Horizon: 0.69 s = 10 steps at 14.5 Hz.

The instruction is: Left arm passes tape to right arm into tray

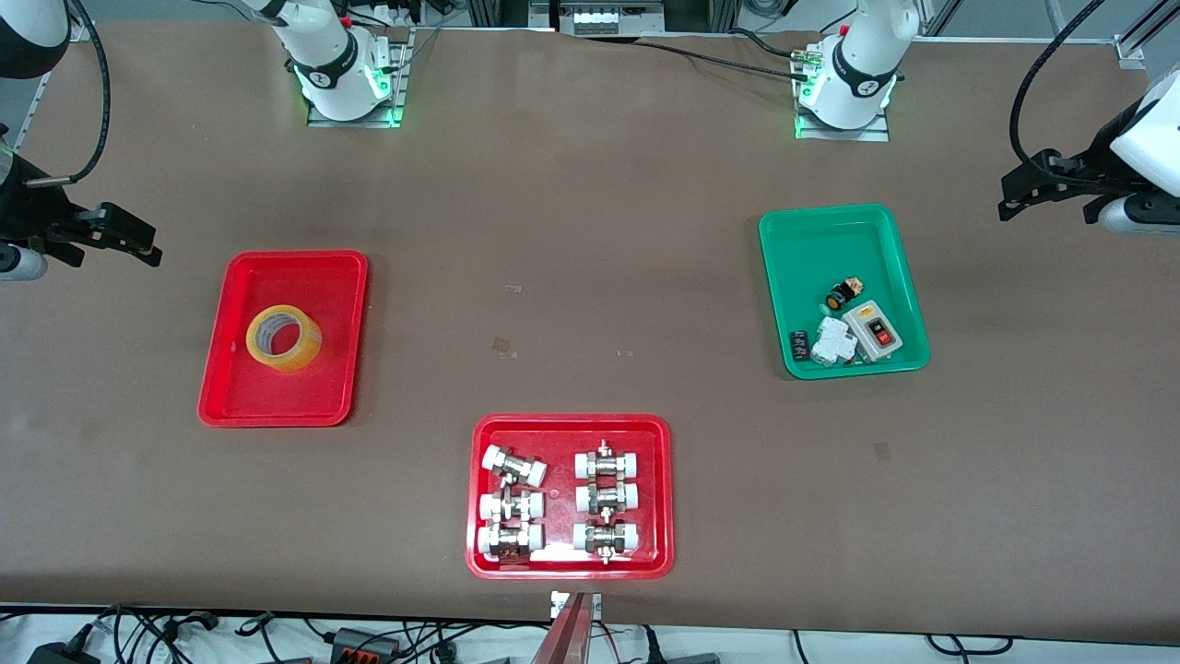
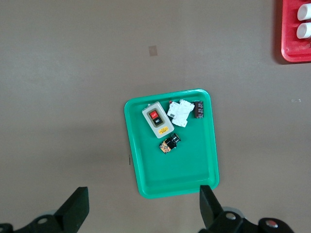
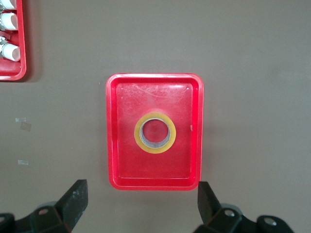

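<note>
The tape (image 1: 284,338), a yellowish roll with a pale core, lies flat inside the plain red tray (image 1: 240,397) toward the right arm's end of the table. The right wrist view looks straight down on the tape (image 3: 155,132) and the tray (image 3: 112,136). My right gripper (image 1: 138,242) hangs high over bare table just outside that tray, open and empty (image 3: 141,191). My left gripper (image 1: 1019,194) is up in the air at the left arm's end, outside the green tray, also open with nothing between its fingers (image 2: 143,199).
A green tray (image 1: 784,277) near the left arm holds a switch box (image 1: 873,332), a black-and-orange button (image 1: 843,293) and small white parts. A red tray (image 1: 479,498) of white-capped metal fittings sits near the front edge. Small tape scraps (image 1: 504,346) dot mid-table.
</note>
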Tool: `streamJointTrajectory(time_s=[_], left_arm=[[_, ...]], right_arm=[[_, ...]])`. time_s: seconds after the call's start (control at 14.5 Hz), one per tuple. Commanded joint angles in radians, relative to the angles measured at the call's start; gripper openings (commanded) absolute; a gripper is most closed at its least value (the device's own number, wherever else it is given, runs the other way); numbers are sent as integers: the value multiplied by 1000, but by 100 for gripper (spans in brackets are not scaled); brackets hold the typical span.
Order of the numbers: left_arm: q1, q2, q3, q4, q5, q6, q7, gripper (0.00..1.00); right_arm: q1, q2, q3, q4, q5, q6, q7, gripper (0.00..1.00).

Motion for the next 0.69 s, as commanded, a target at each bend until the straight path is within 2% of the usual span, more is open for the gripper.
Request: streamJointTrajectory(time_s=[0.0,0.62], left_arm=[[10,14,-4,32,-12,-19,21,100],[10,14,-2,30,-12,-19,23,100]], right_arm=[[-2,-38,4,-34,7,-9,10,100],[-1,-41,4,-34,5,-21,10,100]])
